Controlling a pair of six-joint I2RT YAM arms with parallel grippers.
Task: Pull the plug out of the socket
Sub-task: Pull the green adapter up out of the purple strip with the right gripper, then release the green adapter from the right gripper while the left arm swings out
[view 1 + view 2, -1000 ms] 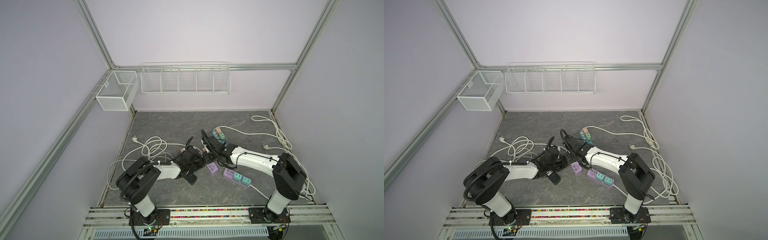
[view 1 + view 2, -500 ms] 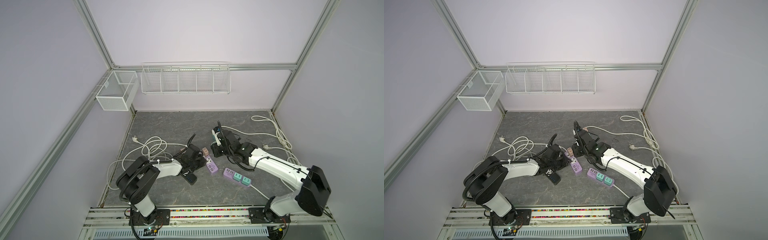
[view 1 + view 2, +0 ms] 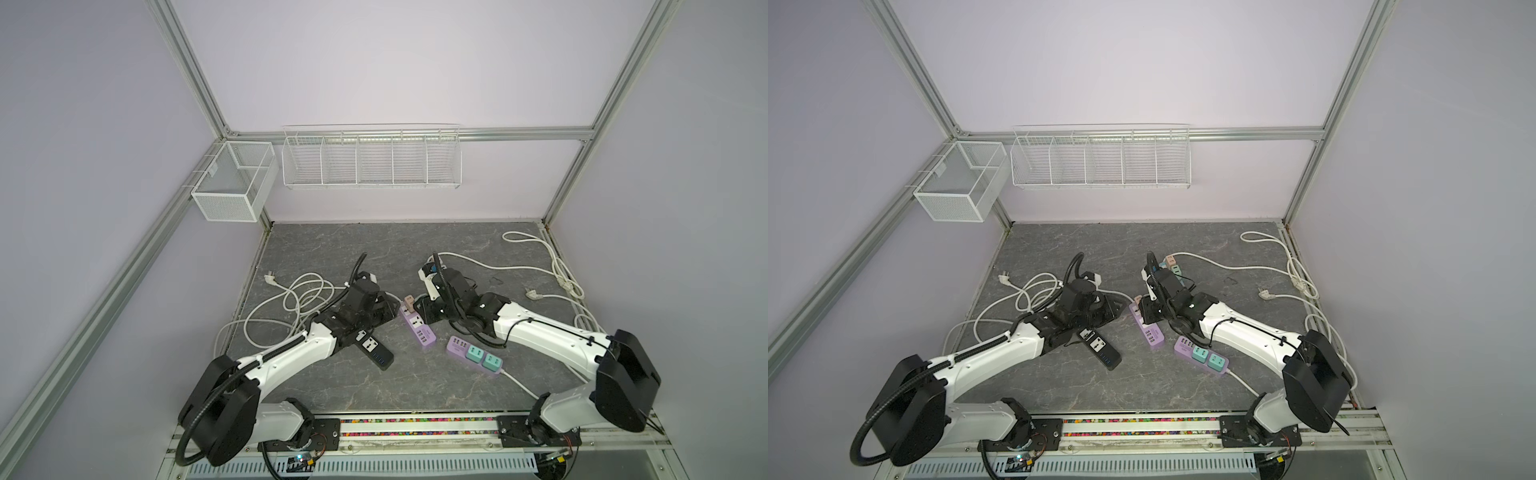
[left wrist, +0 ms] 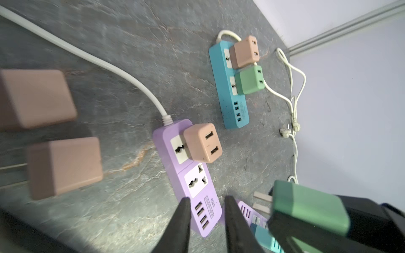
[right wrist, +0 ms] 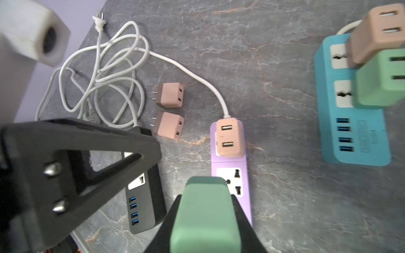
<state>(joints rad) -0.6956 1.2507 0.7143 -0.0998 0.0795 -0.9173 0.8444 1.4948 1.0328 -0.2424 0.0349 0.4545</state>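
One green plug [image 5: 205,210] is clamped in the right gripper [image 5: 206,198], with the black fingers [image 5: 245,230] tight on its two flanks. It's out of the socket: the left wrist view shows both flat metal prongs bare in the air. The plug hangs just over the USB end of the purple power strip [image 5: 228,164]. In the right wrist view it overlaps one corner of the vacant socket [image 5: 235,181]. Can't tell if it touches the strip.

Left gripper [image 4: 206,199]: partly open, clear gap between its fingers, nothing in it. It sits just beside the purple strip and overlaps the black power strip [image 5: 144,210] in the right wrist view. Contact with either is unclear.

Shapes and materials:
- **Green plug:** rounded matte plastic cube, muted green.
- **Purple strip:** flat rounded bar of smooth plastic with white socket faces, four USB ports at one end and a round white lead at the other.
- **Pink plug [image 5: 229,140]:** seated in the strip's other socket, two slots on its face.
- **Loose pink plugs [image 5: 169,95] [image 5: 168,126]:** two of them, lying on their sides near the coiled white cable [image 5: 98,76].
- **Blue power strip [image 5: 355,135]:** well apart, with one pink and one green cube plugged in.
- **Table [image 5: 274,98]:** dark grey slab, marble-like veining, matte.
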